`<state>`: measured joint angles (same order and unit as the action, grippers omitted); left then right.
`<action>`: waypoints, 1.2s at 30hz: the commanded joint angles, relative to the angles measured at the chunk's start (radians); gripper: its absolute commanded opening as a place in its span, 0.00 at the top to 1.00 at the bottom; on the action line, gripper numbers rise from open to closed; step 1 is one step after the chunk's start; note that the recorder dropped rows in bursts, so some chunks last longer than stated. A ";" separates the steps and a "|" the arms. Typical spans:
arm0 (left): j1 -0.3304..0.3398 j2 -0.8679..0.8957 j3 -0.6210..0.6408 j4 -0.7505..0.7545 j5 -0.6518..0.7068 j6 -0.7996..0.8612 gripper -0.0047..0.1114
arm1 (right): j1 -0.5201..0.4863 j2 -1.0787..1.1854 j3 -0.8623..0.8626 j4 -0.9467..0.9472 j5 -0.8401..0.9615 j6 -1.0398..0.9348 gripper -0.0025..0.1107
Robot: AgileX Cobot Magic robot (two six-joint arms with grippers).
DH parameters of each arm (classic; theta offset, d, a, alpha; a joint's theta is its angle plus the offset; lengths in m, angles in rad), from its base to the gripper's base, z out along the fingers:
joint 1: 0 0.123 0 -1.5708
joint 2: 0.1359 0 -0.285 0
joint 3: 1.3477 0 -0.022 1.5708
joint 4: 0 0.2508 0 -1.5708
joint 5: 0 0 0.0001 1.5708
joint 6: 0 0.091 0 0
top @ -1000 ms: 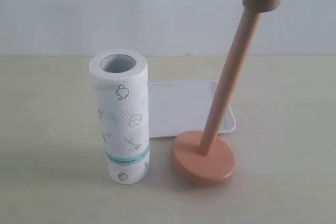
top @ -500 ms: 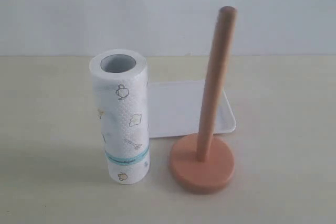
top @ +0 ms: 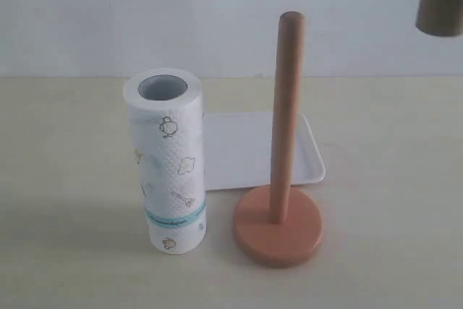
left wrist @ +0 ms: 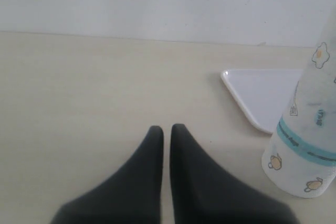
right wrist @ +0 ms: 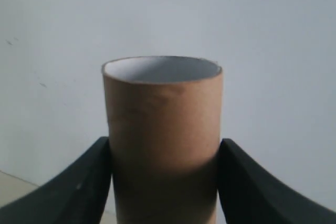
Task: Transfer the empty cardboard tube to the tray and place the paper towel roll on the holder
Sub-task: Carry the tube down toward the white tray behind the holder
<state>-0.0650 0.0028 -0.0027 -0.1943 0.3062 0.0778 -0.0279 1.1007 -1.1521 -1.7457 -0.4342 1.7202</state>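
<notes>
The empty cardboard tube (top: 441, 1) hangs high at the exterior view's top right, only its lower end showing, clear of the pole. In the right wrist view my right gripper (right wrist: 165, 148) is shut on the tube (right wrist: 163, 124), a finger on each side. The wooden holder (top: 278, 226) stands upright and bare. The paper towel roll (top: 168, 164) stands on end to its left, also seen at the left wrist view's edge as the roll (left wrist: 307, 140). The white tray (top: 246, 151) lies behind both. My left gripper (left wrist: 167, 128) is shut and empty, low over the table.
A beige table (top: 65, 179) runs back to a plain pale wall (top: 145, 12). The tray's corner (left wrist: 252, 90) shows beside the roll in the left wrist view.
The tube came fully off the pole and moved to the right. The holder, tilted a second ago, has settled back upright. The roll and tray have not moved.
</notes>
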 commanded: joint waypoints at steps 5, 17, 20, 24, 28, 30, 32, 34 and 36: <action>0.003 -0.003 0.003 -0.004 0.001 0.002 0.92 | -0.331 0.209 0.120 0.289 -0.453 -0.365 0.98; 0.003 -0.003 0.003 -0.004 0.001 0.002 0.92 | -0.067 0.555 0.091 0.001 -0.422 -0.672 0.98; 0.003 -0.003 0.003 -0.004 0.001 0.002 0.92 | 0.047 0.565 0.031 0.001 -0.273 -0.628 0.98; 0.003 -0.003 0.003 -0.004 0.001 0.002 0.92 | 0.131 0.567 -0.078 0.001 -0.242 -0.617 0.98; 0.003 -0.003 0.003 -0.004 0.001 0.002 0.92 | 0.167 0.567 -0.141 0.001 -0.237 -0.612 0.98; 0.003 -0.003 0.003 -0.004 0.001 0.002 0.92 | 0.167 0.567 -0.150 0.001 -0.224 -0.616 0.98; 0.003 -0.003 0.003 -0.004 0.001 0.002 0.92 | 0.167 0.567 -0.150 0.001 -0.199 -0.616 0.98; 0.003 -0.003 0.003 -0.004 0.001 0.002 0.92 | 0.167 0.575 -0.150 0.001 -0.194 -0.631 0.98; 0.003 -0.003 0.003 -0.004 0.001 0.002 0.92 | 0.167 0.588 -0.150 0.001 -0.194 -0.648 0.98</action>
<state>-0.0650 0.0028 -0.0027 -0.1943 0.3062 0.0778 0.1397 1.6767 -1.2937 -1.7483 -0.6412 1.0935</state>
